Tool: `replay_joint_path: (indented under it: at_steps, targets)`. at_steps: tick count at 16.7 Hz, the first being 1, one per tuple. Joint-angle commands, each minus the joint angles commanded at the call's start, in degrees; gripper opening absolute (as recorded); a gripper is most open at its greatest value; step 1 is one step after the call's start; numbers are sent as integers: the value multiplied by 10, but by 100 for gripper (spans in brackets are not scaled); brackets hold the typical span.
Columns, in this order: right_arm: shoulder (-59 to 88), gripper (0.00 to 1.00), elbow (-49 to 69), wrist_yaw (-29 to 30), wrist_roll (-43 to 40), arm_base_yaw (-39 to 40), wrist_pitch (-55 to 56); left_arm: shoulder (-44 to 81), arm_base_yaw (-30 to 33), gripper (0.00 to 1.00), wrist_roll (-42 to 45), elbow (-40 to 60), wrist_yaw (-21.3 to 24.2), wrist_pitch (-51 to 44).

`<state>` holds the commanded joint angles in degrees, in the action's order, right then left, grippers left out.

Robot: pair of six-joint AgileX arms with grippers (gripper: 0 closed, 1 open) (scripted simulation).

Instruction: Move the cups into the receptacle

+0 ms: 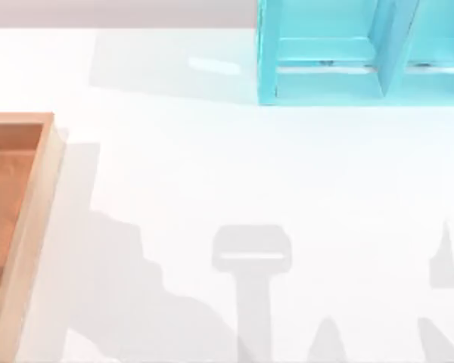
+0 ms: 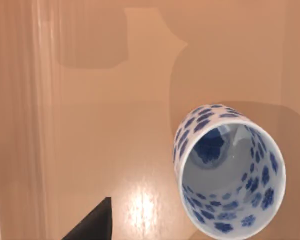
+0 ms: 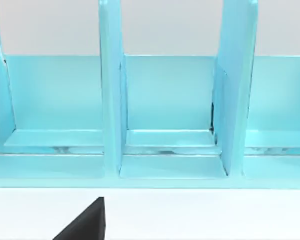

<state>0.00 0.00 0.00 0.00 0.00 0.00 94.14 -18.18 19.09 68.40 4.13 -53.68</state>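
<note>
Through my left wrist camera, the narrow white cup with blue flower pattern (image 2: pixel 229 172) stood upright, mouth open, inside the orange-brown wooden tray (image 2: pixel 90 125); gripper states I couldn't tell.

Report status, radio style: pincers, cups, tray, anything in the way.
Left pincer finger over tray floor, free of white-and-blue cup. That cup sits in tray. Right pincer finger faces turquoise shelf. No obstruction seen.
</note>
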Motion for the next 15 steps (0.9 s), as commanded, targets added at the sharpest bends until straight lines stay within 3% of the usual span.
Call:
replay_joint_path:
  at_steps: [15]
  targets:
    - [0,100,0,0,0,0,0,-3,3,100,-3,225,-1,-227]
